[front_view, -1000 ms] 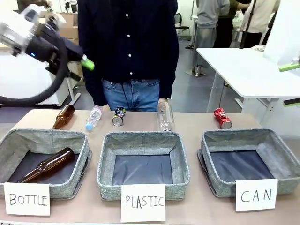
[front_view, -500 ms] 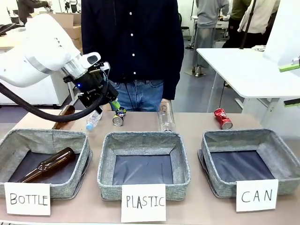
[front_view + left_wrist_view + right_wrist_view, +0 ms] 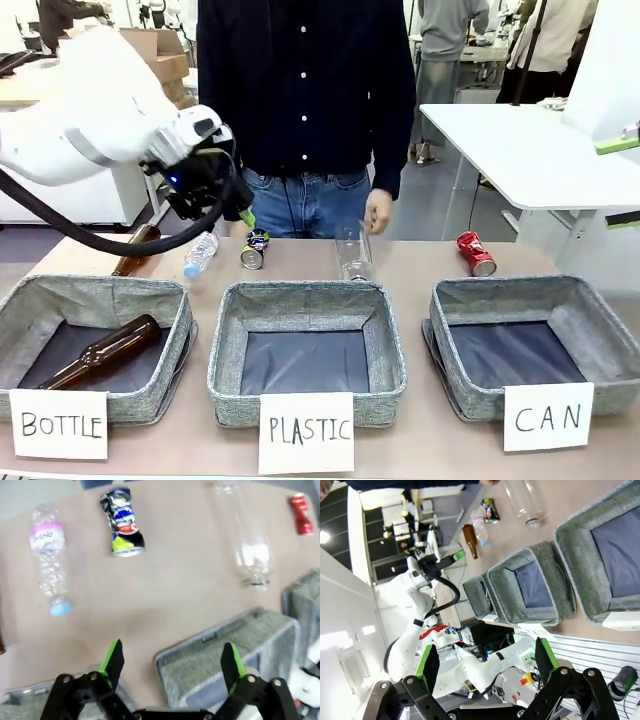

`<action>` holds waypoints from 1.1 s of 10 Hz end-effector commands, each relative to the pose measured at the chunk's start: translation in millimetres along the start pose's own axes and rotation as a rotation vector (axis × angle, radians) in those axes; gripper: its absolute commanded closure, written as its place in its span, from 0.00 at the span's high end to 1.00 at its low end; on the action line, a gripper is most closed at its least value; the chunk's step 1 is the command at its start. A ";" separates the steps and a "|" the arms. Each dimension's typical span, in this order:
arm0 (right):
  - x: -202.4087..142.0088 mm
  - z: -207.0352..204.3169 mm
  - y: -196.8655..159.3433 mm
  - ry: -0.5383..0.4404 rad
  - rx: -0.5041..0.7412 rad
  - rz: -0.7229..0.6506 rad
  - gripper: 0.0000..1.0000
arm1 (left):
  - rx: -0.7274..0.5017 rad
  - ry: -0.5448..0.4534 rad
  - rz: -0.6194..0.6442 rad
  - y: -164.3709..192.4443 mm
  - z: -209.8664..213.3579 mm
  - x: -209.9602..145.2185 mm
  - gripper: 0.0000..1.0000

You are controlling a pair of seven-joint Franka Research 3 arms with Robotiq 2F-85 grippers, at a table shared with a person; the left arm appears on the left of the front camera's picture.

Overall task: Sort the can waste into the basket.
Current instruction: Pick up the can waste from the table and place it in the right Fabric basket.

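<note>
The left gripper (image 3: 171, 655) hangs over the back of the table (image 3: 420, 262), fingers wide apart, nothing in them. Near it the dark can (image 3: 254, 248) lies on its side between a small plastic bottle (image 3: 200, 252) and a big clear bottle (image 3: 352, 250). The red can (image 3: 475, 252) lies on the table just behind the CAN basket (image 3: 510, 287). The right gripper (image 3: 486, 659) is spread wide too, holding nothing.
</note>
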State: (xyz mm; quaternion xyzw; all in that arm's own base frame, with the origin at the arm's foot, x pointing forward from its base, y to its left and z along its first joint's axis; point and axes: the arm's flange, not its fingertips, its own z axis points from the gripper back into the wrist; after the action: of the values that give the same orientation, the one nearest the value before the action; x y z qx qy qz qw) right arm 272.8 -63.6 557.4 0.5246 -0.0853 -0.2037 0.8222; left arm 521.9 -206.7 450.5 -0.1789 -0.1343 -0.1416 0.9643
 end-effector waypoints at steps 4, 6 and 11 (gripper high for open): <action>1.9 -0.1 1.0 0.004 0.028 0.020 1.00 | 0.372 0.029 0.062 -17.0 -91.4 66.2 1.00; 1.9 -0.1 1.0 0.004 0.028 0.020 1.00 | 0.421 0.048 0.059 -13.2 -126.2 82.8 1.00; 1.9 -0.1 1.0 0.004 0.028 0.020 1.00 | 0.434 0.072 0.104 14.3 -176.4 97.4 1.00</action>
State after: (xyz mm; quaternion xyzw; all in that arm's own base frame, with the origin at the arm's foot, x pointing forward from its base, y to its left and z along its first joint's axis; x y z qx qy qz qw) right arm 272.8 -63.5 557.2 0.5247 -0.0848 -0.2035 0.8223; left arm 648.6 -284.3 313.6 0.0236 -0.1229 -0.0835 0.9886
